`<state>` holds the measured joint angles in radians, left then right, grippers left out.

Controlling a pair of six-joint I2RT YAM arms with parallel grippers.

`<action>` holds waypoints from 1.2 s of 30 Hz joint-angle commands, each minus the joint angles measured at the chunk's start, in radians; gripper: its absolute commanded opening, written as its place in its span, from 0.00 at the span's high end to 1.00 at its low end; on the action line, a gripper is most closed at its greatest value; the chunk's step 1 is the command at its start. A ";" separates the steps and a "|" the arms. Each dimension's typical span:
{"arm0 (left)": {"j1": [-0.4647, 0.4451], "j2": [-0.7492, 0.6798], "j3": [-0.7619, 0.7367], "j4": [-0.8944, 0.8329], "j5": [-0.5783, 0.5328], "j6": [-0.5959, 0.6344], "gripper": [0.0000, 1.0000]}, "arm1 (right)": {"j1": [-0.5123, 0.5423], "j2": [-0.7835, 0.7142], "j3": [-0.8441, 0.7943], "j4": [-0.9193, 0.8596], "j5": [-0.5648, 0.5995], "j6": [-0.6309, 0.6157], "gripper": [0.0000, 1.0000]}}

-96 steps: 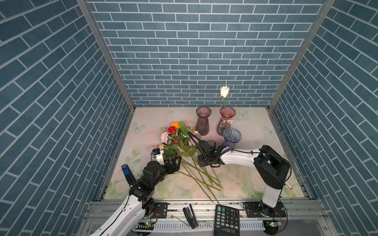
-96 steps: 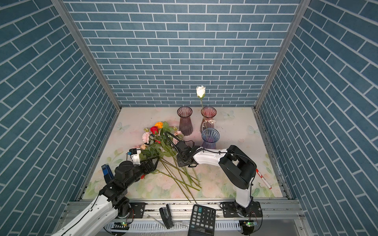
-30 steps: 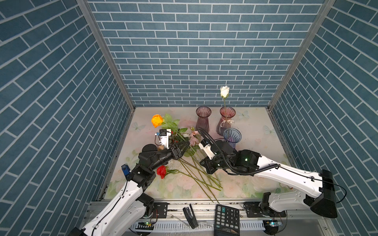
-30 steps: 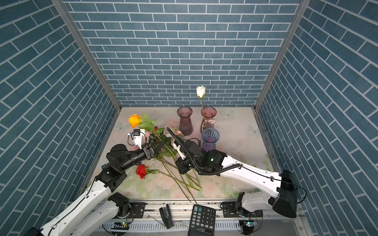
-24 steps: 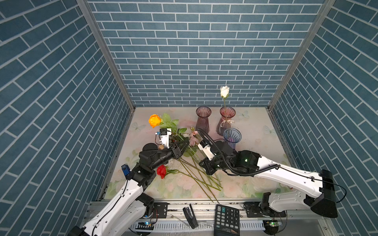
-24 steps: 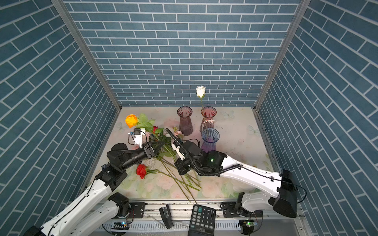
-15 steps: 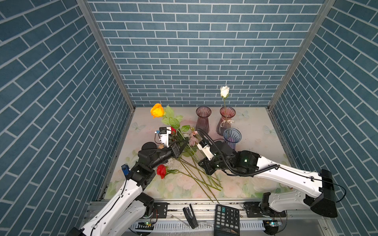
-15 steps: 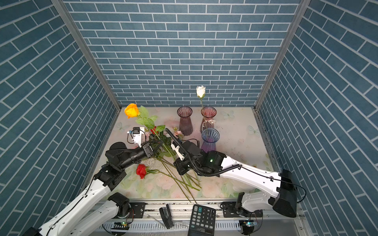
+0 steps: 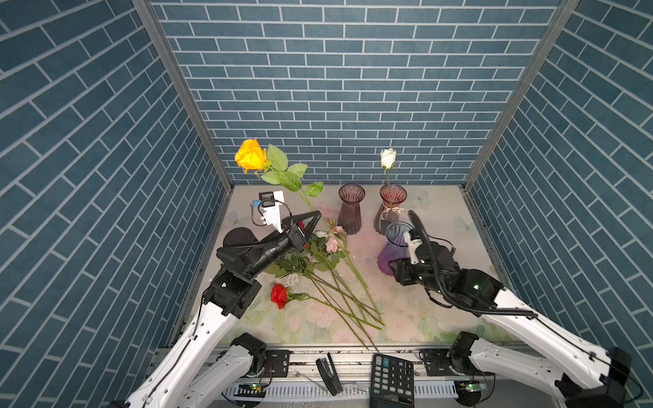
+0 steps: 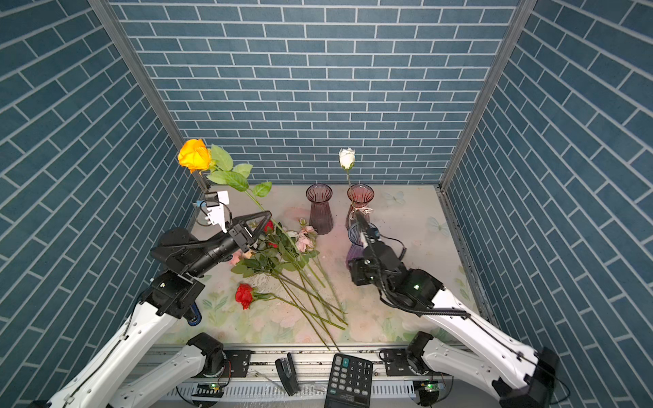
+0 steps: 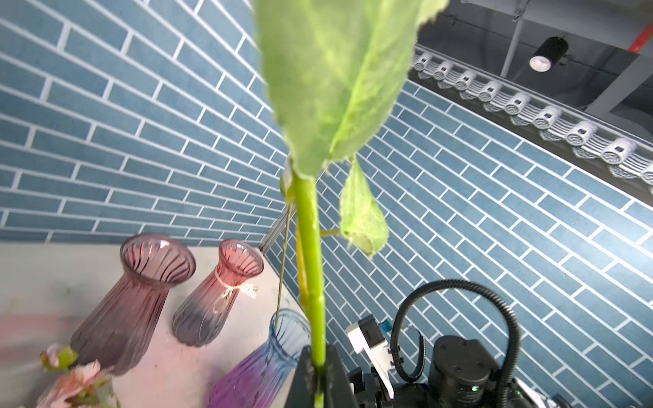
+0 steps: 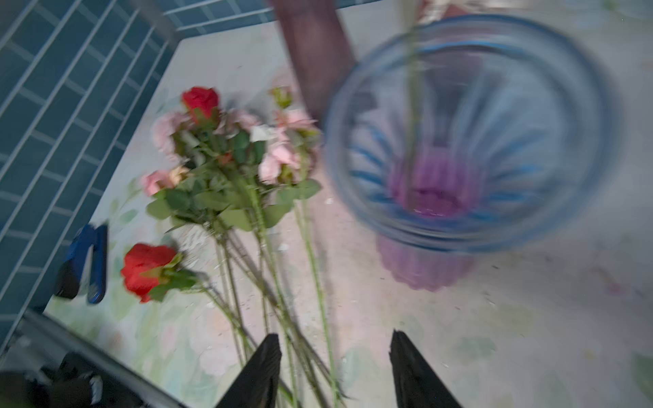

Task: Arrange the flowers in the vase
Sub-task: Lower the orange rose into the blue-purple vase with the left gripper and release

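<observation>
The left gripper (image 9: 315, 214) is recorded as clamped on the green stem of an orange rose (image 9: 250, 159), which is held aloft with its bloom tilted toward the back-left corner. The right gripper (image 12: 335, 344) is seen with jaws parted and nothing gripped, near the blue-and-purple vase (image 9: 388, 258). The remaining flowers (image 9: 323, 247) are heaped on the floral table (image 9: 441, 212), with one red rose (image 9: 279, 296) laid apart. A white rose (image 9: 388, 159) is stood in the blue-and-purple vase.

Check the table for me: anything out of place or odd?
A blue stapler-like object lies at the left edge of the mat, foreign to the task. One red rose lies with its bloom apart from the bunch.
</observation>
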<state>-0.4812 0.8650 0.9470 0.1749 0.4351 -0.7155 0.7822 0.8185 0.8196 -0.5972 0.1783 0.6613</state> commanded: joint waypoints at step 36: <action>-0.507 0.843 0.895 -0.441 -0.381 0.834 0.12 | -0.163 -0.225 -0.287 0.023 -0.179 0.101 0.46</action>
<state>-0.9886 1.7912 1.8774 -0.2379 0.0952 0.1429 0.6209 0.5854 0.5446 -0.6220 0.0147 0.7292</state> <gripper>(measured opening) 0.825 0.541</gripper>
